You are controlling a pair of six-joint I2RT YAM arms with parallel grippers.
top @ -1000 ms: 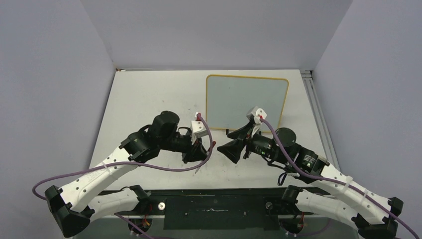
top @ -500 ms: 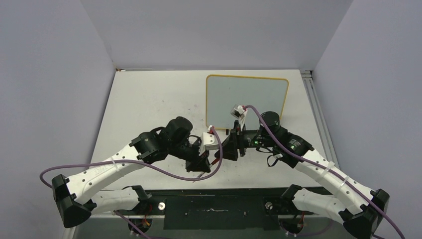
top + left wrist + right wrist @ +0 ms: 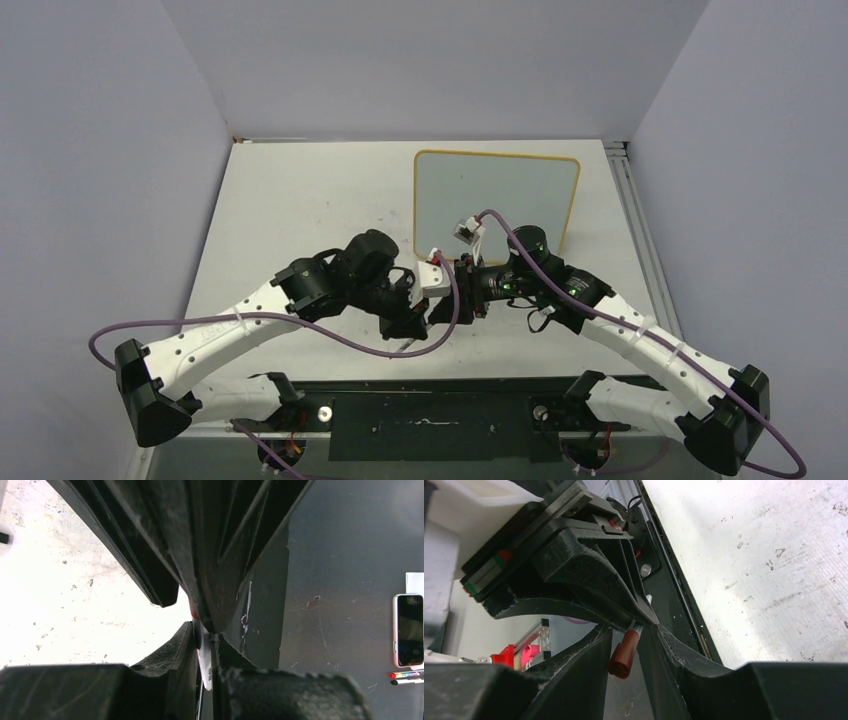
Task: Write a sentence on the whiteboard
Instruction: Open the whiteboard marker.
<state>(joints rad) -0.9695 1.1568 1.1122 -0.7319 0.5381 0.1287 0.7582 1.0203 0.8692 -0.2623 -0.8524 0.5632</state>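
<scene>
The whiteboard (image 3: 500, 190) is a small rectangular panel with rounded corners, bordered by a thin yellow-tan frame that shows along its far, left and right edges. It appears to stand propped up, tilted back, on the far right part of the worktop (image 3: 300, 200), its long sides parallel to the back edge. From overhead its face shows an even pale grey-green. The middle of its near edge is covered from view; whether it has feet cannot be determined.
</scene>
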